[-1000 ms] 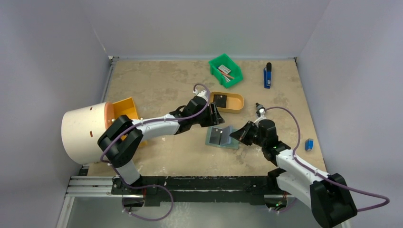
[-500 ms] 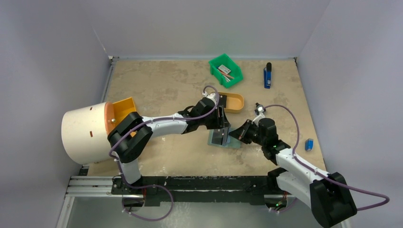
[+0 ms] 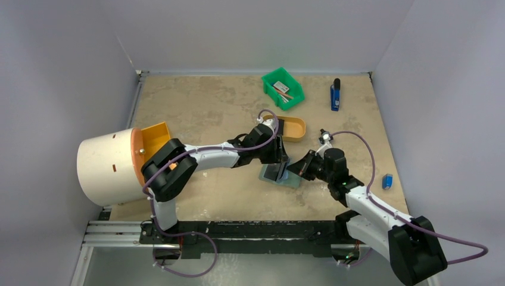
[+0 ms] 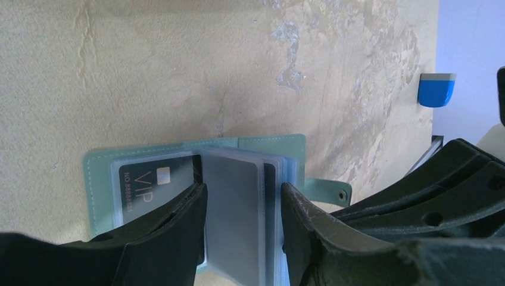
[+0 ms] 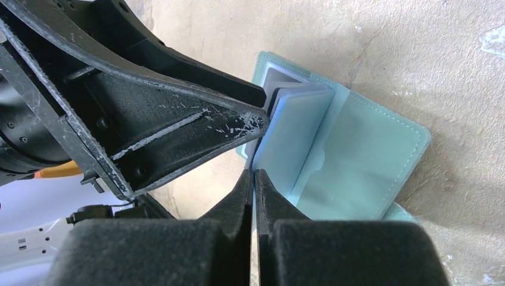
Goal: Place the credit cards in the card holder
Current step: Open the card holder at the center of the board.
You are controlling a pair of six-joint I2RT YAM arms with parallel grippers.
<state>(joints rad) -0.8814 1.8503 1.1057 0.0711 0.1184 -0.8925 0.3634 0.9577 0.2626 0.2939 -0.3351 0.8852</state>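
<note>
The card holder [image 3: 293, 180] lies open on the table, teal outside with pale blue clear pockets [image 4: 262, 145] [image 5: 369, 161]. One black credit card marked VIP [image 4: 152, 182] sits in its left pocket. My left gripper [image 3: 279, 170] [image 4: 241, 193] stands over the open holder, half open across the edges of a second black card [image 4: 269, 179]. A translucent pocket leaf covers most of that card. My right gripper [image 3: 293, 170] [image 5: 255, 174] is shut on the edge of a pale blue pocket leaf [image 5: 292, 137] and holds it raised.
A tan oval tray [image 3: 293, 128] lies just behind the holder. A green bin [image 3: 283, 88] and a blue-black tool [image 3: 335, 95] are at the back. A small blue object [image 3: 387, 181] is at the right. A large cream cylinder [image 3: 107, 167] and an orange box [image 3: 156, 136] stand left.
My left gripper has moved a little to the right and down over the open card holder. The right gripper has stayed on the pocket leaf.
</note>
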